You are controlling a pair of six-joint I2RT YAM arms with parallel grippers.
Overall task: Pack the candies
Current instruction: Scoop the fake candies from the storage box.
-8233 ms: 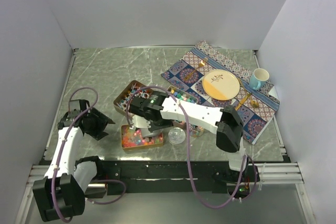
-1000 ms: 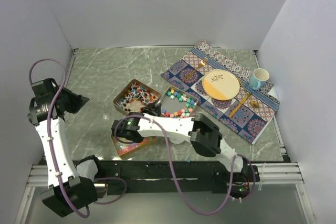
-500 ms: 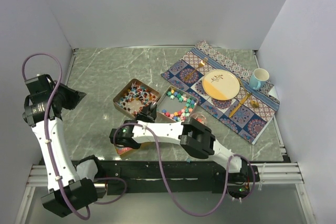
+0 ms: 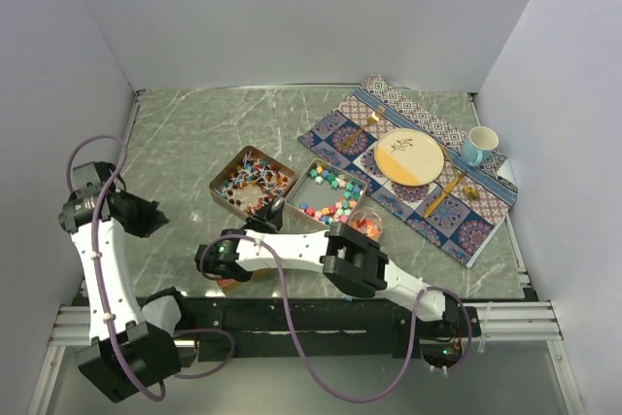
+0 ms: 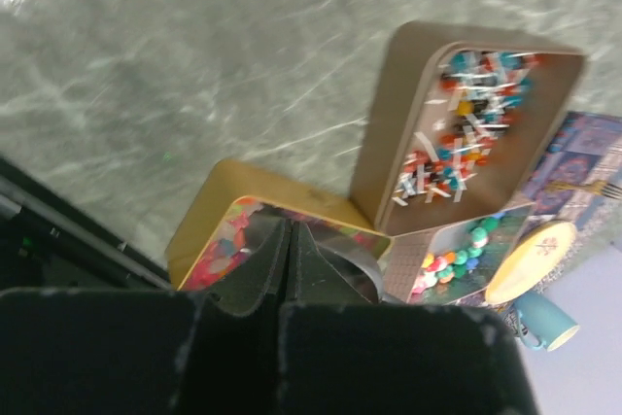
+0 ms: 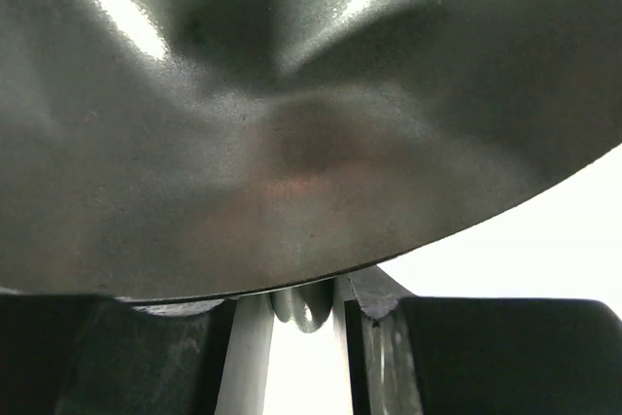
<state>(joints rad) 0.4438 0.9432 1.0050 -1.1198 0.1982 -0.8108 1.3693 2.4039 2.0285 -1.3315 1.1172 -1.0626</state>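
Candies (image 4: 328, 193) sit mid-table in copper tins (image 4: 214, 188) in the top view. Pastel chunks lie centrally, wrapped sticks (image 4: 251, 182) at their 10 o'clock, and beads at 7 o'clock, nearly hidden beneath the right arm (image 4: 292, 243). A clear jar (image 4: 367, 224) at 4 o'clock holds a few orange ones. They look light, hard and slippery — better scooped than pinched, except the sticks.

Left wrist: the left gripper (image 5: 289, 240) is pressed together, empty, above bare table.

Right wrist: the right gripper (image 6: 303, 323) nips the thin neck of what looks like a metal scoop (image 6: 292, 123), which blocks everything else.

Against a second ago, the left arm (image 4: 97, 259) hangs lower — the right wrist has shifted toward 7 o'clock.
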